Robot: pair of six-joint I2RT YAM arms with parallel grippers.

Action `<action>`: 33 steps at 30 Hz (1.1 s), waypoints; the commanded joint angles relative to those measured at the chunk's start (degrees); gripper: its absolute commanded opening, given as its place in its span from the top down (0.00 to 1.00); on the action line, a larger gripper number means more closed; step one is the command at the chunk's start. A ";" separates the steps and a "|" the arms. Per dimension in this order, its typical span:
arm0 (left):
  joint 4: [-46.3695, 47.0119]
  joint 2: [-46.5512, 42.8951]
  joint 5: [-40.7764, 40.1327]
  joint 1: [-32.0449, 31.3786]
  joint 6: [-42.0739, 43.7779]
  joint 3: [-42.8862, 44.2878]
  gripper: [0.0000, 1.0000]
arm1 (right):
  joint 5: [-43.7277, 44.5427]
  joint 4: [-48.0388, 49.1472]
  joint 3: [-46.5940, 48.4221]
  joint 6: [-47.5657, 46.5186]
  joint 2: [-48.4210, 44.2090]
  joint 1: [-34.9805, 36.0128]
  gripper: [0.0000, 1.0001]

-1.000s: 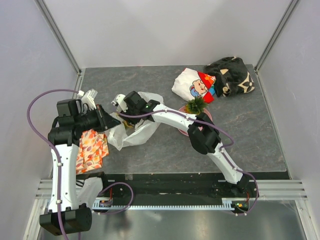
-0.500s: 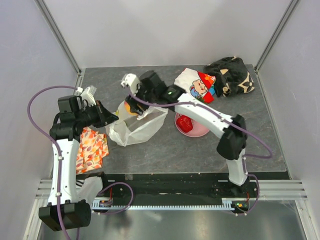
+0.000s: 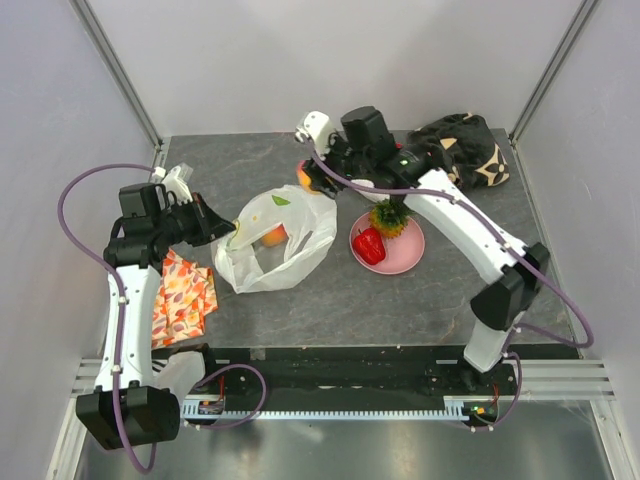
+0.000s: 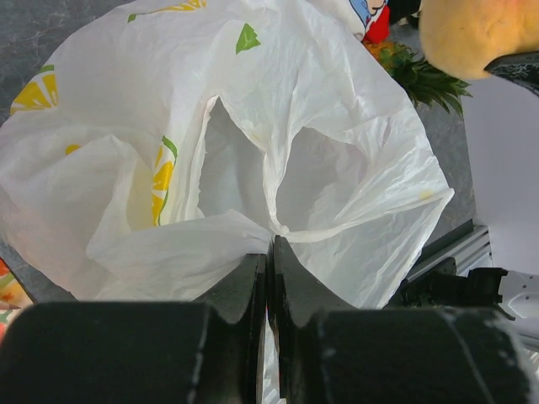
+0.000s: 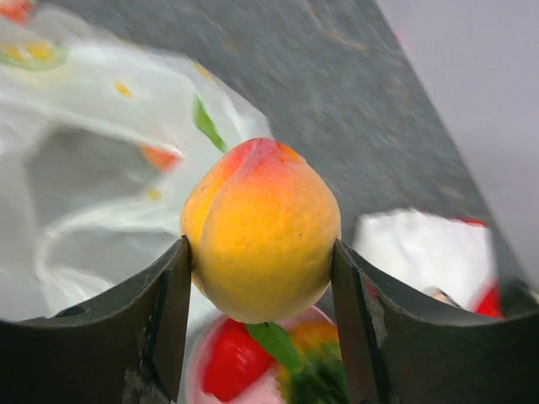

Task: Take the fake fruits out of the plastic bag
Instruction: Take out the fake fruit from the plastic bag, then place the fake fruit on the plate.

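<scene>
The white plastic bag lies left of centre with its mouth held open. My left gripper is shut on the bag's edge. An orange fruit shows inside the bag. My right gripper is shut on an orange-pink peach and holds it in the air above and behind the bag. The peach also shows in the top view. A shiny red fruit and the pineapple sit on a pink plate right of the bag.
An orange patterned cloth lies at the left under my left arm. A white cloth with a cartoon bear and a black patterned cloth lie at the back right.
My right gripper has lifted out of the bag with the peach and moved back and to the right. My left gripper has kept its hold on the bag and pulled it more open.
</scene>
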 commanded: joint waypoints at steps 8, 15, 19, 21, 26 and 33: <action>4.94 -0.74 -1.47 0.14 -0.35 -0.55 0.88 | 11.05 -14.77 -31.25 -39.44 -29.42 -4.76 0.74; 5.02 -1.18 -1.21 0.06 -0.79 -1.43 0.88 | 12.37 -16.01 -41.21 -38.22 -38.40 -10.64 0.76; 5.20 -1.00 -0.86 0.06 -0.88 -1.43 0.88 | 9.22 -15.31 -44.55 -31.99 -36.66 -13.81 0.77; 5.20 -0.92 -0.86 0.06 -0.88 -1.25 0.88 | 6.40 -13.91 -44.38 -26.04 -33.50 -15.48 0.77; 5.20 -1.44 -1.38 0.14 -1.31 -0.73 0.88 | 2.35 -9.43 -40.78 -14.76 -26.20 -17.94 0.77; 4.94 -2.32 -0.86 0.67 -1.84 -1.52 0.88 | 0.59 -4.33 -40.51 -7.28 -18.55 -22.95 0.78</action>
